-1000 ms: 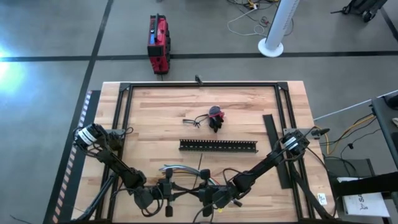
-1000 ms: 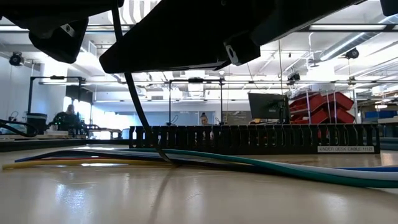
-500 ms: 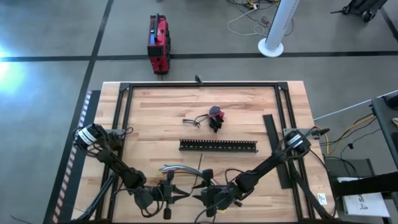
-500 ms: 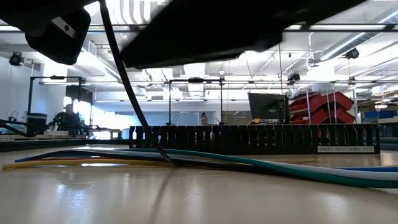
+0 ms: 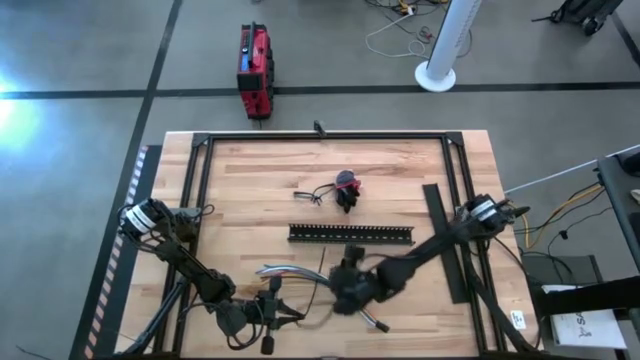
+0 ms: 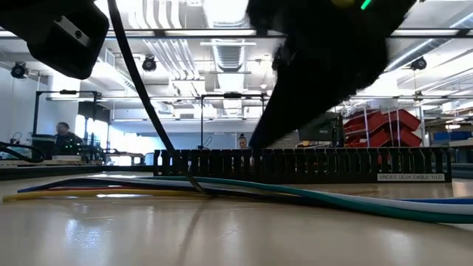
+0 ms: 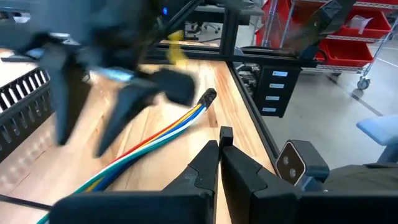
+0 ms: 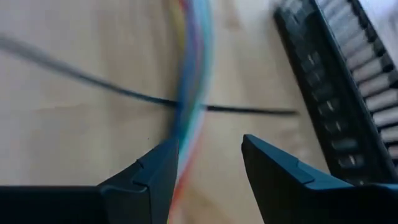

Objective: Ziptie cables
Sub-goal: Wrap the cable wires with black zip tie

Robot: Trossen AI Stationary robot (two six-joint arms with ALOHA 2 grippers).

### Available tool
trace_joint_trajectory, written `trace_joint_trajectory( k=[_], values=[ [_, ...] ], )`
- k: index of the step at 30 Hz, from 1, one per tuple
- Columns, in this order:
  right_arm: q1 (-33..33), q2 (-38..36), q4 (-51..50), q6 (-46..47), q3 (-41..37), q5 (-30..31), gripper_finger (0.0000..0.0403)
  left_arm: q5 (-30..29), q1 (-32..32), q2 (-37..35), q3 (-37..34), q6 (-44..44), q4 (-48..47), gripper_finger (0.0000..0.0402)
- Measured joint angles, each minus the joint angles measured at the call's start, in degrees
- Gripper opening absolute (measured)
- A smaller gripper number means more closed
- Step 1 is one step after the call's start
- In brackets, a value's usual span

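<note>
The cables (image 5: 285, 270), a loose bundle of green, white, blue and red wires, lie on the wooden table near its front edge; they also show in the left wrist view (image 7: 155, 134) and the low view (image 6: 332, 199). The ziptie (image 8: 249, 109), a thin black strip, crosses the cables, and one part of it (image 6: 148, 111) rises slanting off the table. My left gripper (image 5: 283, 313) is shut beside the cables' near side. My right gripper (image 8: 205, 168) is open, raised above the cables with nothing between its fingers. My left gripper is shut (image 7: 219, 140) on the ziptie, and the high view shows the strip running to its fingertips. The strip's raised part (image 6: 170, 151) climbs slanting from the cables toward the gripper above, and its other end (image 8: 280, 112) lies on the table past the cables.
A long black slotted duct (image 5: 350, 233) lies across the table's middle, just beyond the cables. A flat black cover strip (image 5: 437, 215) lies at the right, and a red-and-black lump with a small wire tangle (image 5: 345, 188) farther back. Black frame rails (image 5: 320, 137) border the table.
My right gripper has gone down and toward the table's far edge, away from the spot near the front edge beside my left gripper and toward the duct. The ziptie's raised part now leans a little more to the left in the low view.
</note>
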Motion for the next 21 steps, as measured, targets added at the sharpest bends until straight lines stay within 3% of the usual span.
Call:
trace_joint_trajectory(
  k=[9,21],
  values=[
    [-7.2,2.3,5.3,6.0,-2.7,-7.7,0.0169,1.2,0.0,0.0,0.0,-2.1,-0.9,0.0000],
    [-15.0,1.9,6.1,0.9,-3.5,-11.9,0.0161,2.4,0.0,0.0,0.0,-4.7,-4.8,0.0000]
  ],
)
